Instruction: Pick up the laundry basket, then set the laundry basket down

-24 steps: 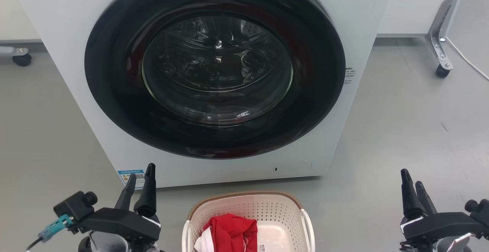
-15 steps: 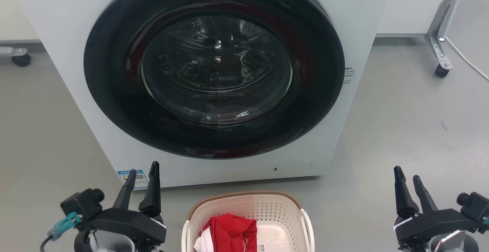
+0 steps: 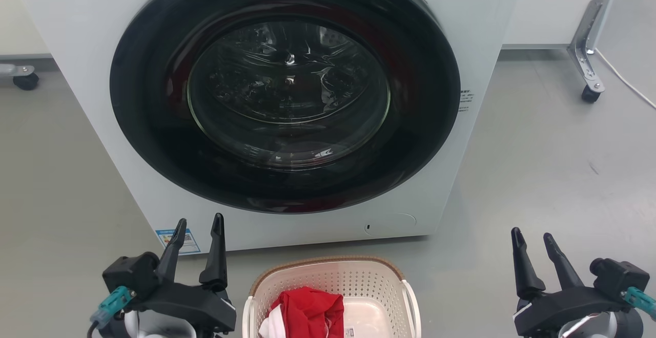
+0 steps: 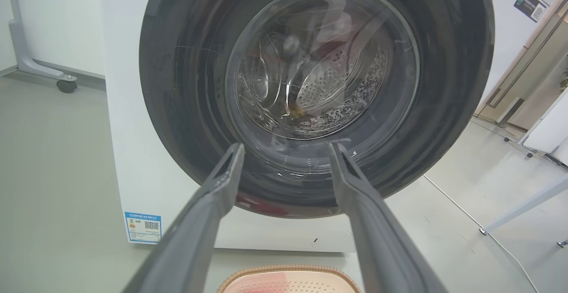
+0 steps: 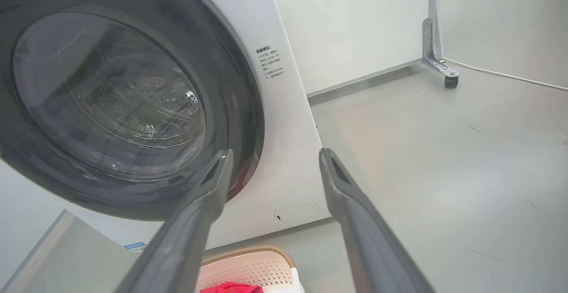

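The left gripper's [image 3: 200, 219] two dark fingers stand parted with a clear gap between them and hold nothing. Their tips point up at the lower left corner of the washing machine [image 3: 464, 30], one tip crossing the blue sticker [image 3: 191, 243] on the machine's front. In the left wrist view the same fingers frame the bottom of the machine's round door [image 3: 287, 87], whose glass shows the perforated drum behind it.

The right gripper's [image 3: 531, 233] fingers are likewise spread and empty. They rise over bare grey floor [image 3: 553, 164], off to the right of the machine's front and clear of it. In the right wrist view they point past the machine's lower right corner.

The laundry basket [image 3: 328, 260] stands on the floor just in front of the washing machine, below the door and a little right of its middle, apart from the machine's front panel. Neither gripper touches it. Its brown woven-look rim curves along the side nearest the machine, and a white handle shows on each side. Inside lies a crumpled red garment [image 3: 307, 308] with a bit of white cloth [image 3: 270, 326] at its left edge.

Beyond the machine's right side, a metal leg on a caster [image 3: 589, 93] stands by the wall, with a white cable [image 3: 630, 84] running past it.
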